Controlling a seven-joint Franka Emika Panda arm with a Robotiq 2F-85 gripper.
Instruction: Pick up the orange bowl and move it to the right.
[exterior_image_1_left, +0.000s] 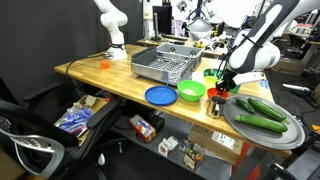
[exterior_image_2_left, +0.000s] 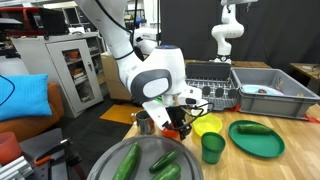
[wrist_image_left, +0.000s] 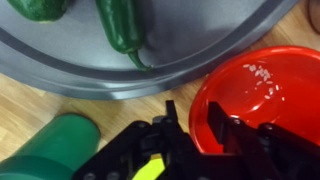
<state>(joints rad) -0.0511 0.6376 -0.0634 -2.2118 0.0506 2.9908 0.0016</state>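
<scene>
Straddling the rim of the orange bowl (wrist_image_left: 265, 85), the gripper (wrist_image_left: 198, 118) stands partly closed in the wrist view. One of its black fingers (wrist_image_left: 170, 125) is outside the bowl wall and the other is inside, over the red hollow. A narrow gap seems to remain beside the rim, and I cannot tell whether the pads actually press on it.

The bowl sits flat on the wooden table (exterior_image_1_left: 85, 70), just beside a large grey plate (wrist_image_left: 180, 50) that carries green cucumbers and a green pepper (wrist_image_left: 120, 25). A dark green cup (wrist_image_left: 55, 145) stands on the other side of the fingers, close to both the plate and the bowl.

In both exterior views the gripper (exterior_image_1_left: 222, 85) (exterior_image_2_left: 178, 118) points straight down onto the bowl (exterior_image_1_left: 221, 94) (exterior_image_2_left: 182, 130), low over the tabletop. Above it the white arm (exterior_image_2_left: 150, 75) bends sharply, with the bulky wrist joint directly over the hand and the upper links slanting away and up out of the picture.

Further out in an exterior view, a bright green bowl (exterior_image_1_left: 191, 91) lies near the orange one, then a blue plate (exterior_image_1_left: 160, 95), with a grey dish rack (exterior_image_1_left: 165, 65) behind them. A tiny orange object (exterior_image_1_left: 103, 63) sits well apart toward the far end of the table.
</scene>
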